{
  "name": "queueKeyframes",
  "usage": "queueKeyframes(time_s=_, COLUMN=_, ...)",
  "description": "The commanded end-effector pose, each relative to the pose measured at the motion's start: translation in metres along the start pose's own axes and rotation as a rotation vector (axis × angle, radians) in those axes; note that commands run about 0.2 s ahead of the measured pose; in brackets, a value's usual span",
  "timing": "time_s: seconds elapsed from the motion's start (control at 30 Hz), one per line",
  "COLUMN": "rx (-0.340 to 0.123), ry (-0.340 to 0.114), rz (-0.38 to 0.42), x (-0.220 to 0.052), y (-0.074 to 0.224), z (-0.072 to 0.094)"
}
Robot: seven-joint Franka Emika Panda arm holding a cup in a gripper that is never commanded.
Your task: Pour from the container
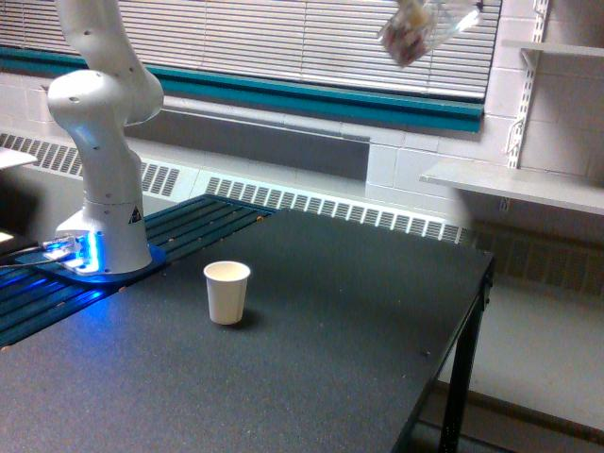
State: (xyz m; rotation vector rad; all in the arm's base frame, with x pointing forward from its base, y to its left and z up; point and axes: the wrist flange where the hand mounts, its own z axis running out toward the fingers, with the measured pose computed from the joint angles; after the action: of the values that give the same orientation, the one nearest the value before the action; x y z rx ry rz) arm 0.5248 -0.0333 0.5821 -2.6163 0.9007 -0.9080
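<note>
clear plastic container [422, 25] tilted, blurred, high at top edge, pinkish-white pieces inside.

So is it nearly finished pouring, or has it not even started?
Not started. The clear plastic cup, pinkish pieces visible inside, is held tilted high at the picture's top; the fingers are out of view. The white paper cup stands on the black table, off to the side. Positioning and pouring remain.

no readable text, arm base [111, 222] sticker illegible
</note>
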Motion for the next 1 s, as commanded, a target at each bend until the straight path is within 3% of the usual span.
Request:
queueKeyframes(time_s=0.03, rx=-0.036, ry=-0.039, rz=-0.056, x=-0.02, y=0.021, z=0.018)
queueKeyframes(time_s=0.53, rx=-0.076, ry=-0.078, rz=-0.11, x=-0.059, y=0.06, z=0.028)
queueKeyframes(time_s=1.0, rx=-0.157, ry=-0.167, rz=-0.129, x=-0.113, y=0.099, z=0.039)
